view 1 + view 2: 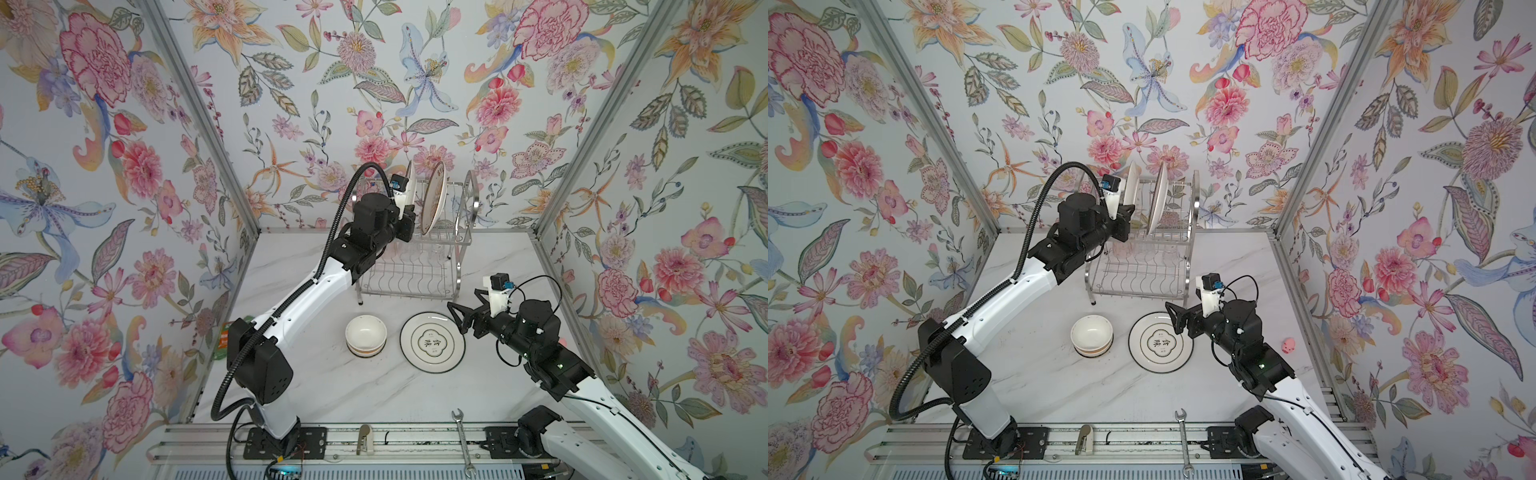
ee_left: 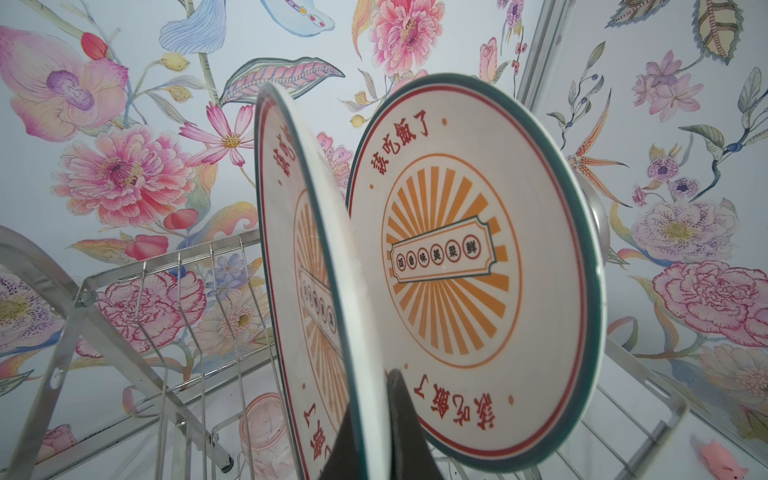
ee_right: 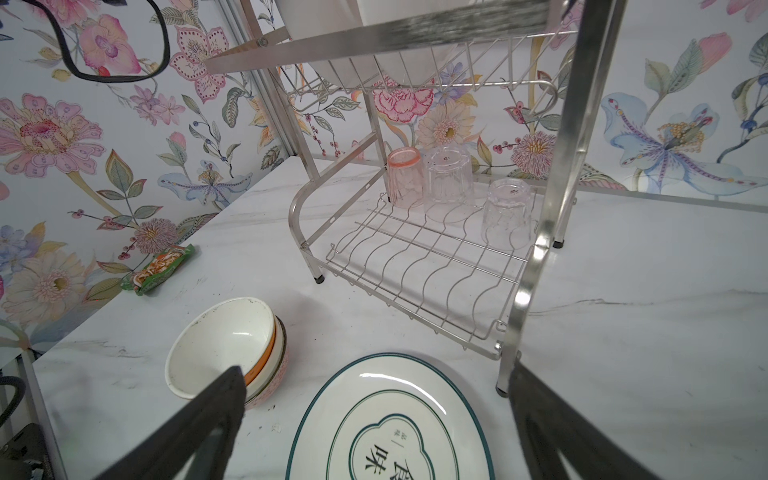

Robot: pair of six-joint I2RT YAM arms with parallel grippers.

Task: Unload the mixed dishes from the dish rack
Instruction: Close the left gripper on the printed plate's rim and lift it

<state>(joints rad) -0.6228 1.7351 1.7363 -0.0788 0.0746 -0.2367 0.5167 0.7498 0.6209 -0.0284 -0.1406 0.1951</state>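
Note:
The dish rack (image 1: 415, 274) (image 1: 1142, 270) stands at the back of the table. Two sunburst plates stand on edge in its upper tier. My left gripper (image 1: 409, 216) (image 2: 372, 436) is shut on the lower rim of the nearer plate (image 2: 316, 291) (image 1: 410, 187), beside the second plate (image 2: 469, 266) (image 1: 434, 199). A pink tumbler (image 3: 404, 178) and two clear tumblers (image 3: 449, 178) sit upside down on the lower shelf. My right gripper (image 1: 463, 307) (image 3: 376, 372) hangs open and empty over a green-rimmed plate (image 1: 432, 341) lying on the table, next to stacked bowls (image 1: 365, 334) (image 3: 224, 345).
A steel wrench (image 1: 463, 440) lies at the table's front edge. A green-orange snack packet (image 3: 160, 268) sits by the left wall, and a small pink toy (image 1: 1288, 345) by the right wall. Flowered walls close in three sides.

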